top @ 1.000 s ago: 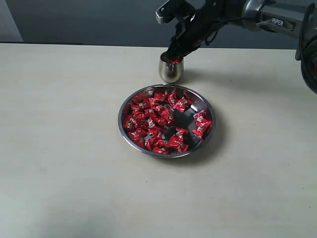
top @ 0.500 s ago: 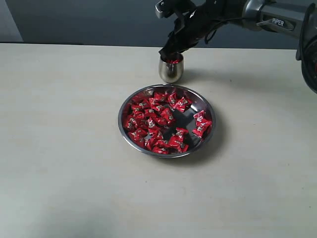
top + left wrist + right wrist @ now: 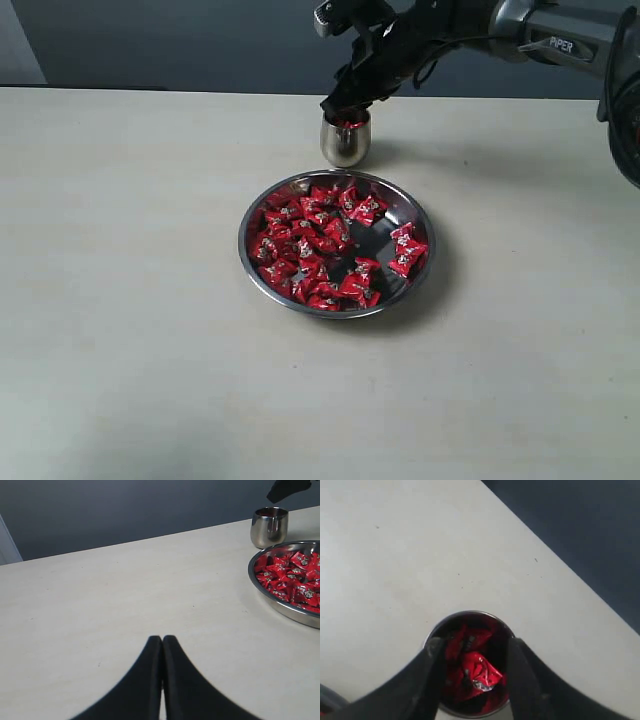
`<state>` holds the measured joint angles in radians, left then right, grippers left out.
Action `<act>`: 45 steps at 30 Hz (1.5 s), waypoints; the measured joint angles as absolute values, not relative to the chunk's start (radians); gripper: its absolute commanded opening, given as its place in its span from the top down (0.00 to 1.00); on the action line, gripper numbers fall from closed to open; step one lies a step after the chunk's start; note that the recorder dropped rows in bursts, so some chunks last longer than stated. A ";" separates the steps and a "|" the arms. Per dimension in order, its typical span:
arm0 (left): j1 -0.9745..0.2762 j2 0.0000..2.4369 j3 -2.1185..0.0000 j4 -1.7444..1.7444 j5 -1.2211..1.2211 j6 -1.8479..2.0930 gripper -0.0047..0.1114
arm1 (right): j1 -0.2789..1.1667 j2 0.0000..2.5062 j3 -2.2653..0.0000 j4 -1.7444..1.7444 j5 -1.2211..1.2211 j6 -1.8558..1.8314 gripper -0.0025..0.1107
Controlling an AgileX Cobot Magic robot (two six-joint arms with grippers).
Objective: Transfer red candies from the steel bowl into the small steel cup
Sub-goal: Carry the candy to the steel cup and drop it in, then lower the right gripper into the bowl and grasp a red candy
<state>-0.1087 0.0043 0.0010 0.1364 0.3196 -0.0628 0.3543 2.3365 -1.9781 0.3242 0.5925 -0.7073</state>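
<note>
The red candies (image 3: 474, 672) already delivered sit directly under your right gripper (image 3: 476, 645), heaped close to the mouth of the small steel cup (image 3: 345, 140). The jaws stand apart with nothing between them, one finger over each side of the rim. That is your main hazard: the tips look level with the rim or barely clear of it, so any sideways travel before you lift could catch the wall. The cup is taller than it is wide, so it would likely tip and spill onto the desk (image 3: 120, 300). A wrapper's twisted end could also snag on a finger and ride out as you rise. The cup looks fairly full, so another candy dropped from height may bounce off the heap and over the edge; release low and centred. The steel bowl (image 3: 243, 240) lies below the gripper and just beside the cup, with most of the candies in it, so a swing toward it that stays low could clip the cup or the bowl's rim. Your left gripper (image 3: 162, 640) has its fingers pressed together over bare desk, well apart from all this.
</note>
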 measured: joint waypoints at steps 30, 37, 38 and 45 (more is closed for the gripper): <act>-0.109 0.004 0.001 0.136 0.320 -0.063 0.96 | 0.396 2.299 -1.742 0.421 1.220 -0.621 0.62; -0.109 0.004 0.001 0.136 0.320 -0.063 0.96 | 0.450 2.299 -1.709 0.422 1.222 -0.621 0.62; -0.109 0.004 0.001 0.136 0.320 -0.063 0.96 | 0.452 2.299 -1.709 0.420 1.222 -0.621 0.62; -0.109 0.004 0.001 0.136 0.320 -0.063 0.96 | 0.452 2.299 -1.709 0.343 1.222 -0.621 0.62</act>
